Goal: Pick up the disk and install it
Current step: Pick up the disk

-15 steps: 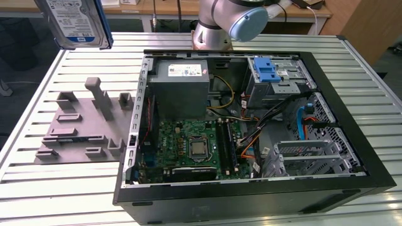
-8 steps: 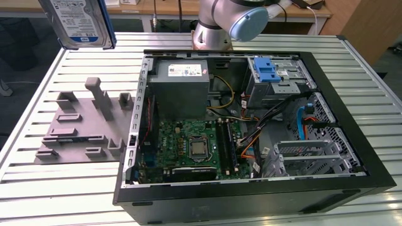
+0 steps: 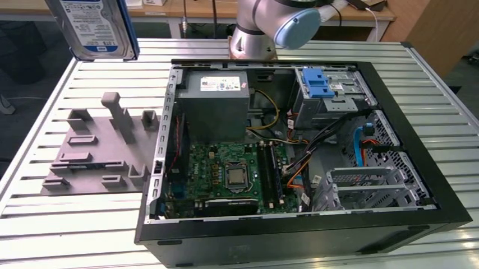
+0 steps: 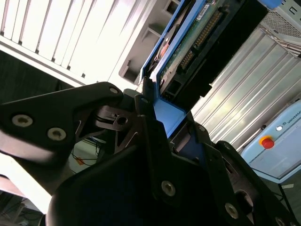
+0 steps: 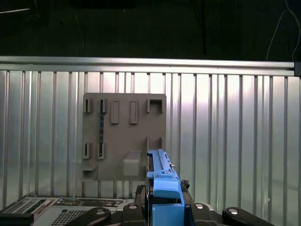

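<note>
The disk (image 3: 97, 28) hangs high above the table's far corner on the exterior view's left, its white-and-blue label facing the camera and a blue rail along its side. In the second wrist view the disk (image 4: 188, 42) shows its green circuit board and blue rail, clamped between the black fingers (image 4: 146, 106) of my gripper (image 4: 157, 110). The first wrist view looks down along the disk's (image 5: 162, 174) blue rail edge, with the gripper (image 5: 162, 200) shut around it, above the grey fixture plate.
An open computer case (image 3: 419, 185) lies on the slatted table (image 3: 82, 230), with a grey power-supply box (image 3: 217, 106), a motherboard (image 3: 232, 174) and a metal drive cage with a blue latch (image 3: 322, 84). A grey fixture plate (image 3: 97, 151) (image 5: 124, 136) lies beside the case. The arm's base (image 3: 258, 33) stands behind it.
</note>
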